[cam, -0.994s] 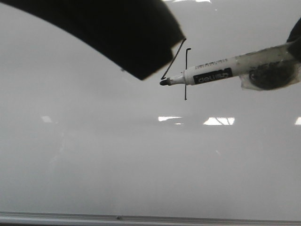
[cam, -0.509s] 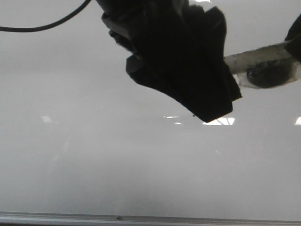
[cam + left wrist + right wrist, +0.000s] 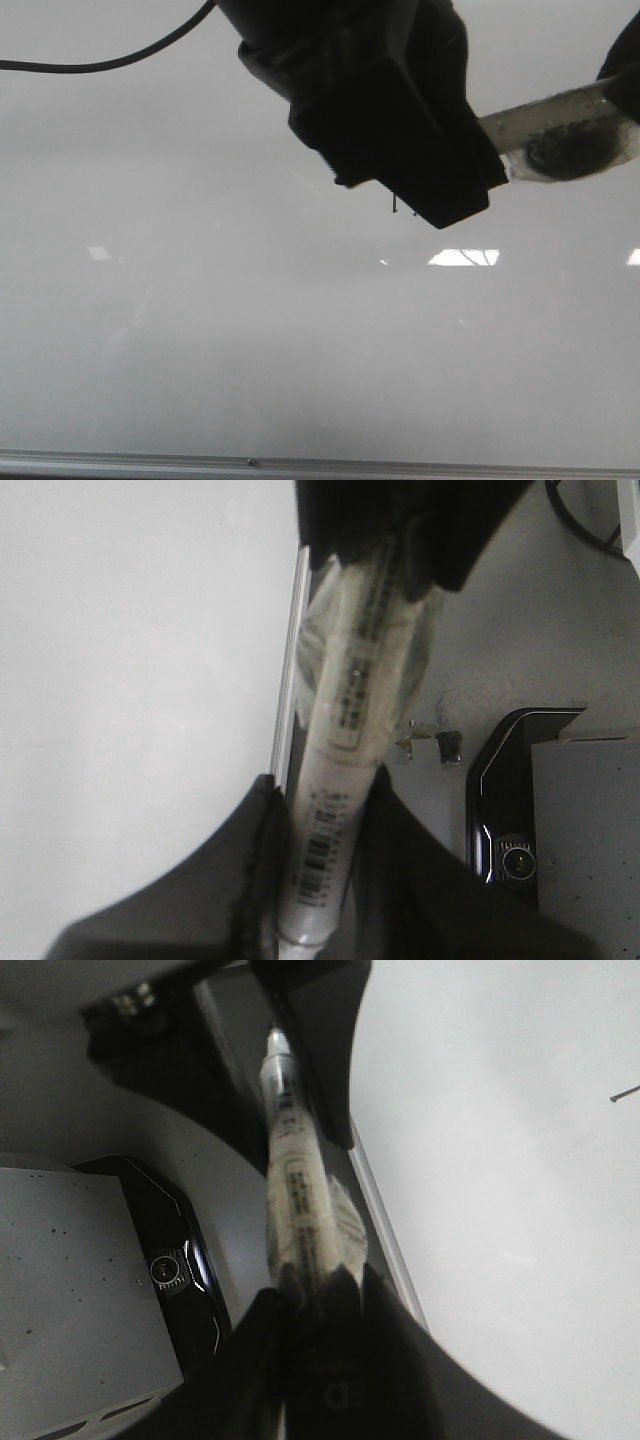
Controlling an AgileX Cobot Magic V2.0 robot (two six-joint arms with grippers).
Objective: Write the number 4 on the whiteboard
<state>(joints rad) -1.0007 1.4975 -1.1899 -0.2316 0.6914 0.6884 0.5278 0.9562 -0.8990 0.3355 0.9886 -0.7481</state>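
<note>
Front view: the whiteboard (image 3: 200, 330) fills the scene, its metal edge strip along the bottom. A dark arm (image 3: 380, 100) hangs in front of the spot where the writing sits, so only a tiny stub of a black stroke (image 3: 394, 207) shows below it — the rest of the number 4 is hidden. From the right a marker (image 3: 545, 112) reaches in, wrapped in tape near the hold, probably so it cannot slip while pressed on the board.

Left wrist view: the left gripper (image 3: 325, 850) is pinched on a marker barrel (image 3: 345, 730), fingers (image 3: 262, 850) snug on either side. The far end of the barrel disappears under another dark gripper, so two grippers seem to hold one marker — I cannot tell which one is in front in the front view. The board's edge strip runs just beside the barrel.

Right wrist view: the right gripper (image 3: 325, 1305) is clamped on the taped marker (image 3: 295, 1180), its tip pointing away beside a dark arm part. The board lies alongside; a short black stroke (image 3: 625, 1093) shows at its far edge.
</note>
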